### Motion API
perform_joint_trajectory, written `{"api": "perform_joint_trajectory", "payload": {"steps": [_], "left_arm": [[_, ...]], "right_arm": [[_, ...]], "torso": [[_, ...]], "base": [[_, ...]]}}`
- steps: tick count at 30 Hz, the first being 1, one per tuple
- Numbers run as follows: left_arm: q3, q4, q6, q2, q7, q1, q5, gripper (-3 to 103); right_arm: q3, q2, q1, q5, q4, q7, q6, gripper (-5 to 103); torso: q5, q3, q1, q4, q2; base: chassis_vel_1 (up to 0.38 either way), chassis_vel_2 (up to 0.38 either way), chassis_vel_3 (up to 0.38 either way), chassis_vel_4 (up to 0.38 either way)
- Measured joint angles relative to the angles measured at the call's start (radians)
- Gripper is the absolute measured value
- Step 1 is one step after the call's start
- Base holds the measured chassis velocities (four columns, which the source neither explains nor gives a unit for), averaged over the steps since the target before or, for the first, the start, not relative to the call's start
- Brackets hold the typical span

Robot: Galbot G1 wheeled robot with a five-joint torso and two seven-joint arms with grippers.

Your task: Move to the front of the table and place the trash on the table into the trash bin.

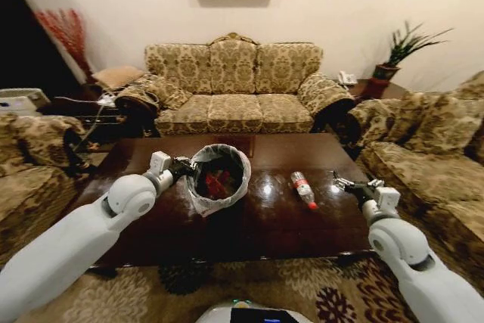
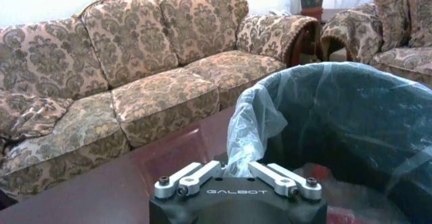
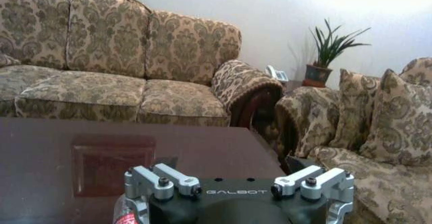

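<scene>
A: Left claw (image 1: 184,167) clamped on the liner of the trash bin (image 1: 218,179), bin held up above the tabletop (image 1: 151,225). Red and whitish trash (image 1: 214,184) inside, seen from the head camera.

B: Right claw (image 1: 342,184) spread wide, gripping nothing. Just inward of it, bottle (image 1: 303,189) lying flat, long axis running away toward the sofa (image 1: 234,88), red cap nearest the robot.

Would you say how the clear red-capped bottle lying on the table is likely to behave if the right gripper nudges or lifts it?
The bottle lies on its side on the glossy table, so it would probably roll or slide. It looks clear and empty, so likely light and squeezable.
</scene>
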Motion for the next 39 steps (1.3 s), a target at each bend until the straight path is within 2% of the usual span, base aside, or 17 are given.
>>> {"api": "perform_joint_trajectory", "payload": {"steps": [11, 14, 15, 18, 19, 22, 26, 32, 34, 39], "left_arm": [[-0.042, -0.033, 0.011, -0.019, -0.016, 0.047, 0.016, 1], [-0.04, -0.033, 0.012, -0.023, -0.019, 0.046, 0.016, 1], [-0.039, -0.034, 0.012, -0.025, -0.02, 0.046, 0.016, 1], [-0.038, -0.034, 0.012, -0.027, -0.022, 0.049, 0.015, 1], [-0.038, -0.034, 0.012, -0.027, -0.022, 0.049, 0.015, 1], [-0.031, -0.03, 0.011, -0.03, -0.022, 0.049, 0.016, 1], [-0.023, -0.024, 0.002, -0.034, -0.024, 0.048, 0.015, 1], [-0.015, -0.009, -0.022, -0.042, -0.068, 0.049, 0.011, 1], [-0.027, -0.007, -0.023, -0.041, -0.09, 0.049, 0.0, 1], [-0.043, -0.001, -0.023, -0.031, -0.125, 0.035, -0.013, 1]], "right_arm": [[0.01, 0.032, -0.012, -0.022, -0.008, 0.012, 0.018, 100], [0.03, 0.047, -0.026, -0.023, -0.014, -0.007, 0.021, 100], [0.046, 0.055, -0.036, -0.023, -0.02, -0.037, 0.031, 100], [0.107, 0.076, -0.086, -0.022, -0.056, -0.196, 0.115, 100], [0.107, 0.076, -0.086, -0.022, -0.056, -0.196, 0.115, 100], [0.138, 0.089, -0.119, -0.022, -0.087, -0.294, 0.168, 100], [0.132, 0.094, -0.124, -0.023, -0.101, -0.313, 0.177, 100], [0.085, 0.087, -0.094, -0.014, -0.141, -0.387, 0.177, 100], [0.054, 0.066, -0.05, 0.022, -0.183, -0.473, 0.171, 100], [-0.032, 0.02, 0.048, 0.052, -0.256, -0.494, 0.172, 100]], "torso": [[0.0, 0.0, 0.0, 0.0003, 0.0], [0.0, 0.0, 0.0, 0.0003, 0.0], [0.0001, 0.0, 0.0, 0.0002, 0.0], [0.0001, 0.0, 0.0, 0.0001, 0.0], [0.0001, 0.0, 0.0, 0.0001, 0.0], [0.0, 0.0, 0.0, 0.0, 0.0], [0.0, 0.0, 0.0, -0.0002, 0.0], [0.0001, 0.0, 0.0, -0.0012, 0.0], [0.0, 0.0, 0.0, -0.0003, 0.0], [0.0002, 0.0, 0.0, 0.0006, 0.0]], "base": [[0.0, 0.0, 0.0, 0.0], [0.0, 0.0, 0.0, 0.0], [0.0, 0.0, 0.0, 0.0], [-0.059, -0.046, -0.053, -0.053], [-0.059, -0.05, -0.055, -0.065], [-0.077, -0.08, -0.07, -0.067], [-0.094, -0.096, -0.085, -0.081], [-0.081, -0.088, -0.072, -0.064], [0.0, 0.0, 0.0, 0.0], [0.0, 0.0, 0.0, 0.0]]}}
